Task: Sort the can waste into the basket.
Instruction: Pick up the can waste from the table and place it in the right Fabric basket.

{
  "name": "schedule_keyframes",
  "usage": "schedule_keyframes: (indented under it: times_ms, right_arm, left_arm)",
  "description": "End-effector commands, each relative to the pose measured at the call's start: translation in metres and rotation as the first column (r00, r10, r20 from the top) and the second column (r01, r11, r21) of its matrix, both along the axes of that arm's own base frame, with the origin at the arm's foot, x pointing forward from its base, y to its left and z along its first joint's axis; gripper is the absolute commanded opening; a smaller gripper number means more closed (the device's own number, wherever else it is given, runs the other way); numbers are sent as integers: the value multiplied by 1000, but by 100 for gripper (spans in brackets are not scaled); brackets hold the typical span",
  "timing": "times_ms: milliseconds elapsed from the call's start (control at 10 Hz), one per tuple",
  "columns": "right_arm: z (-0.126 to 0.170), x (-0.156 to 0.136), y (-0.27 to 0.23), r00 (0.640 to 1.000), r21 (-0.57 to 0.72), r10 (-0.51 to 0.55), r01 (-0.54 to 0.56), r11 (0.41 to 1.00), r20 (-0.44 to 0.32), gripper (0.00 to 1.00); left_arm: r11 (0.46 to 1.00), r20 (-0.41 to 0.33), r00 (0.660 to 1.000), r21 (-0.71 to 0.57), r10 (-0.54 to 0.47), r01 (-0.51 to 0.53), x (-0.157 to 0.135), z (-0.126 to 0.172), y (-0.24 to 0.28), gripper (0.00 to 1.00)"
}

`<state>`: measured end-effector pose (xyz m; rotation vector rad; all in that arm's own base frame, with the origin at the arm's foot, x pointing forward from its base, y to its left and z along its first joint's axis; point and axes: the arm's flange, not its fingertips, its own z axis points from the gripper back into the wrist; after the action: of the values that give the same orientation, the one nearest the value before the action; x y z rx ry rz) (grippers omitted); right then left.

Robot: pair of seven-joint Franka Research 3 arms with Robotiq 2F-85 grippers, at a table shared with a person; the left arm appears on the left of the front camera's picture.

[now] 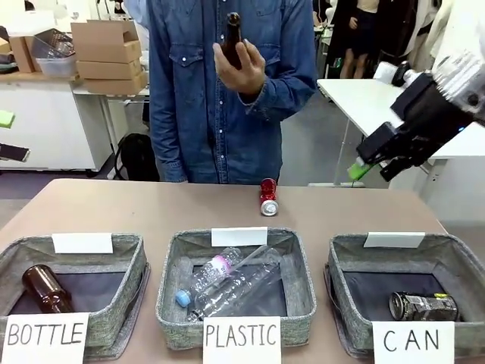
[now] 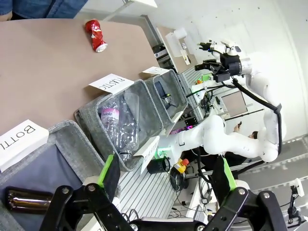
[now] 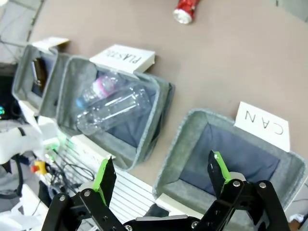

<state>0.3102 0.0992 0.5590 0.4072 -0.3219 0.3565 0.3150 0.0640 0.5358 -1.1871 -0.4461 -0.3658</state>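
Note:
The red can lies on its side on the brown table, at the far middle in front of the person. The silver can with dark print lies inside the grey basket signed "CAN" at the front right. My right gripper hangs open high above the table's right side, over the CAN basket's outer edge, holding nothing. My left gripper is open too, hovering above the baskets on the left with nothing between its fingers.
The person's hand holds a brown glass bottle upright at chest height. The basket signed "PLASTIC" holds clear bottles; the "BOTTLE" basket holds a brown bottle. Bare tabletop lies around the red can.

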Motion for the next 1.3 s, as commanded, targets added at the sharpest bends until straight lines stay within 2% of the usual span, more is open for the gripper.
schedule_keyframes:
  times_ms: [0,100,200,400,500,600,700,800,900,1100,1200]
  right_arm:
    - [-5,-11,-9,997,55,-20,17,998,69,100]
    - [-7,4,-1,994,49,-56,52,997,98,100]
    - [-11,29,11,991,35,-17,12,999,130,100]
    - [-21,71,21,994,7,9,-10,1000,112,100]
    - [-18,66,13,996,24,-5,4,1000,83,100]
    - [-12,49,-3,1000,37,-6,6,999,-11,100]
    - [-8,33,-20,998,61,3,1,998,-60,100]
    - [-8,21,-28,997,92,47,-41,995,-60,100]
    - [-9,14,-34,999,108,22,-17,994,-43,100]
    - [-12,15,-35,995,130,-101,102,986,-13,100]
    - [-12,18,-30,992,122,-128,127,984,-5,100]
  left_arm:
    - [1000,13,1000,-2,-13,13,-1,1,1,100]
    - [1000,13,1000,-2,-13,13,-1,1,1,100]
    - [1000,13,1000,-2,-13,13,-1,1,1,100]
    - [1000,13,1000,-2,-13,13,-1,1,1,100]
    - [1000,13,1000,-2,-13,13,-1,1,1,100]
    - [1000,13,1000,-2,-13,13,-1,1,1,100]
    - [1000,13,1000,-2,-13,13,-1,1,1,100]
    - [1000,13,1000,-2,-13,13,-1,1,1,100]
    - [1000,13,1000,-2,-13,13,-1,1,1,100]
    - [1000,13,1000,-2,-13,13,-1,1,1,100]
    - [1000,13,1000,-2,-13,13,-1,1,1,100]
